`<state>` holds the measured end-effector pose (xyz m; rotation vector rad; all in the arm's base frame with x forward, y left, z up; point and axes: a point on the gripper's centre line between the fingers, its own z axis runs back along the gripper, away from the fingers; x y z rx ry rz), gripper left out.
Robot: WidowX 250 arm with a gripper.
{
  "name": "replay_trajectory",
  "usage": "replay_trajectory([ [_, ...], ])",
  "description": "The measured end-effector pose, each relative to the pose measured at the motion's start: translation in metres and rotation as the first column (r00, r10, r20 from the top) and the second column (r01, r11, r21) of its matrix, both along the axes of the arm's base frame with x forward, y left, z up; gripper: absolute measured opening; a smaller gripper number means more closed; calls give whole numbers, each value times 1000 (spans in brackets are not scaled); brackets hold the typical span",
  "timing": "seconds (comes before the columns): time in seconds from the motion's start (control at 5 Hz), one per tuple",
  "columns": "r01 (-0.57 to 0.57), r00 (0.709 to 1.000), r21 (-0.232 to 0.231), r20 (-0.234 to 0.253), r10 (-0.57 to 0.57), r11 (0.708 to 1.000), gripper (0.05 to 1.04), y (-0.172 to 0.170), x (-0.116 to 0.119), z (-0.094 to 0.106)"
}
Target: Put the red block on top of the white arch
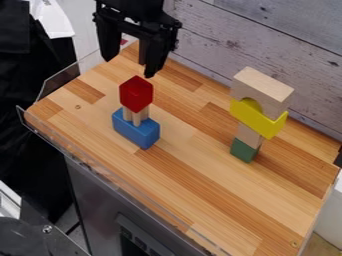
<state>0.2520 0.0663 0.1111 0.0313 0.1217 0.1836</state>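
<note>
Wooden tabletop (200,175) stands by plank wall (267,35). Pincer (128,66) hangs wide open above red block (136,94), likely to grab it. Small posts (137,119) prop it over blue block (136,131). Pale arch (266,90), flat side up, could seat it.

The top edge cuts off the upper part of the pincer (127,68), the bottom edge the near corner of the table (200,160). The red block (136,93) hides the tops of the pale posts (137,119); the pale arch (266,89) covers part of the yellow piece (270,128)
</note>
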Motion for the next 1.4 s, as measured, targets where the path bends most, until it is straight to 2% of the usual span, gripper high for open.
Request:
replay_trajectory([
  [0.2,8,999,-59,-32,-10,998,998,-4,-4,-9],
  [0.4,4,999,-96,-54,-9,995,998,-8,-7,-15],
  [0.6,-13,998,-113,-61,6,993,998,-4,-11,-22],
  [1.0,-51,993,-143,-112,35,988,995,5,-15,-42],
  [1.2,-58,991,-139,-125,41,989,948,6,-15,-45],
  [1.4,-48,992,-132,-121,32,990,665,3,-12,-44],
])
